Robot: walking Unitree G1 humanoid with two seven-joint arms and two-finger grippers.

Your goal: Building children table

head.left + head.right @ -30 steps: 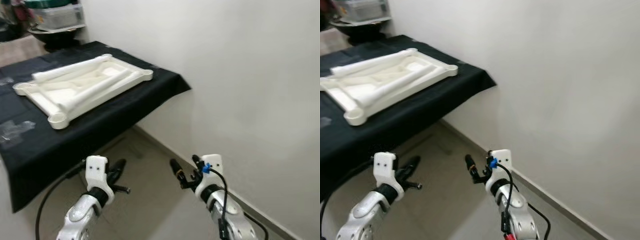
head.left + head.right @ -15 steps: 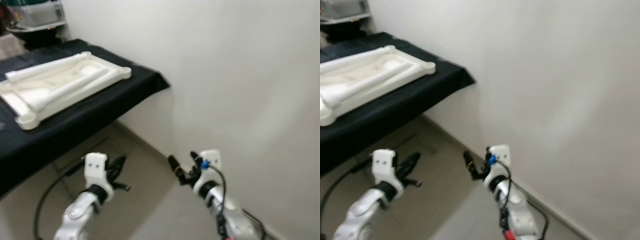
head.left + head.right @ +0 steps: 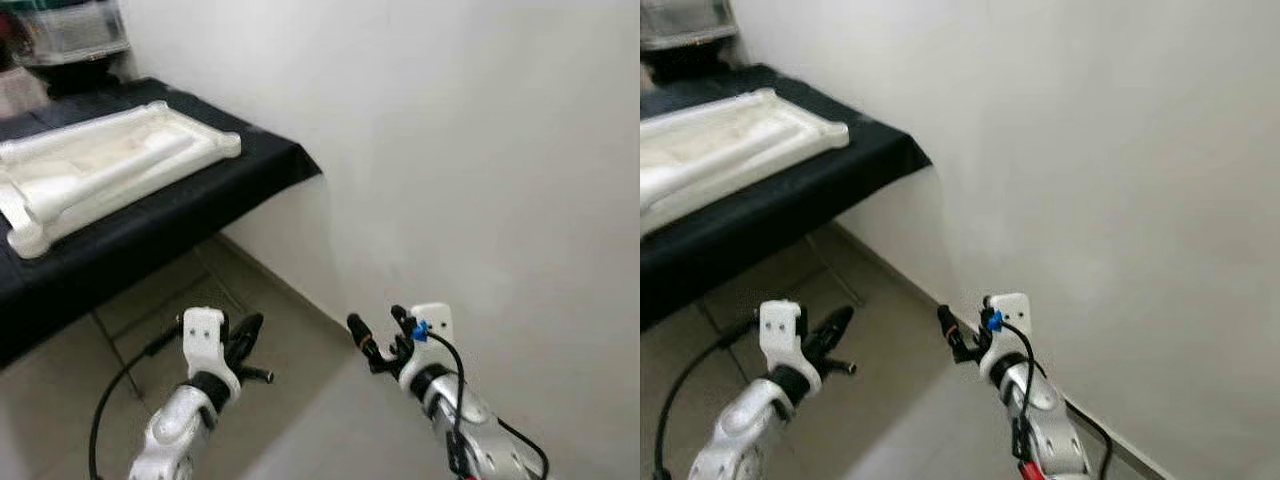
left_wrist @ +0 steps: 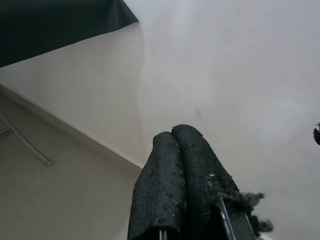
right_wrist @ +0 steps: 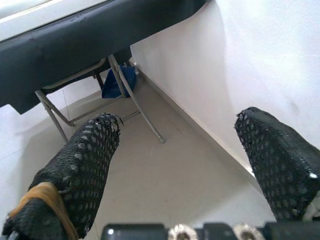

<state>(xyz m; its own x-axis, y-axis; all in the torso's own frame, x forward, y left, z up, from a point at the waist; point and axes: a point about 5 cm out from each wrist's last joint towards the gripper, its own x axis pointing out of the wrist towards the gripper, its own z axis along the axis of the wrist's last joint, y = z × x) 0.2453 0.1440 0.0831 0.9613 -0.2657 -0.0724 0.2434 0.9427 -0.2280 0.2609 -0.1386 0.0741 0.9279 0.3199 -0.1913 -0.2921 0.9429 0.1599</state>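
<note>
A white plastic children's table top lies upside down on a table draped in black cloth at the upper left, with white legs laid across it. Both arms hang low over the beige floor, well short of that table. My left gripper is shut with nothing in it; its two black fingers press together. My right gripper is open, its fingers spread wide and empty.
A bare white wall stands close ahead and to the right. Metal folding legs and a blue object sit under the cloth-covered table. A clear storage box stands at the far upper left.
The whole picture has slid left and the table sits nearer the frame's edge, so the camera has turned right towards the wall. Both arms keep their pose.
</note>
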